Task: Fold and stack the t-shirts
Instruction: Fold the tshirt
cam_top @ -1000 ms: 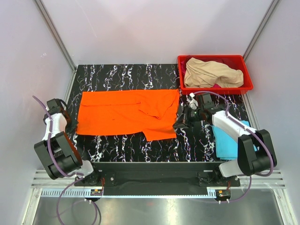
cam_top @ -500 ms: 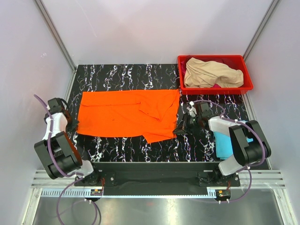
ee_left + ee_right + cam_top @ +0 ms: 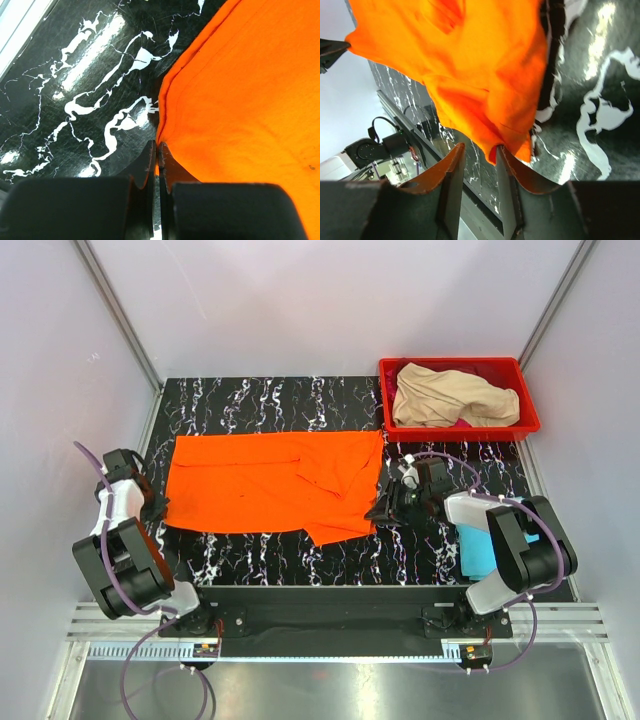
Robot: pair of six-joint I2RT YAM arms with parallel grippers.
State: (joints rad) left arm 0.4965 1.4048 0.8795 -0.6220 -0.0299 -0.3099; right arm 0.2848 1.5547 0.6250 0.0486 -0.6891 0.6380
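From where I stood, the orange t-shirt (image 3: 270,485) lay spread across the middle of the black marbled table (image 3: 260,400), flat on its left half and rumpled on the right, where a flap hung toward the near edge. The left end effector (image 3: 157,150) was pressed together on the shirt's left edge, pinching the hem. The right end effector (image 3: 480,155) sat at the shirt's right edge with its fingers spread, and a point of orange cloth hung just at the gap without being gripped.

This looked to me like the flattening stage before any fold. To do it well, the right side should take the loose near-right corner cleanly. It should then draw gently away from the left pinch until the wrinkles go, without dragging the whole shirt.
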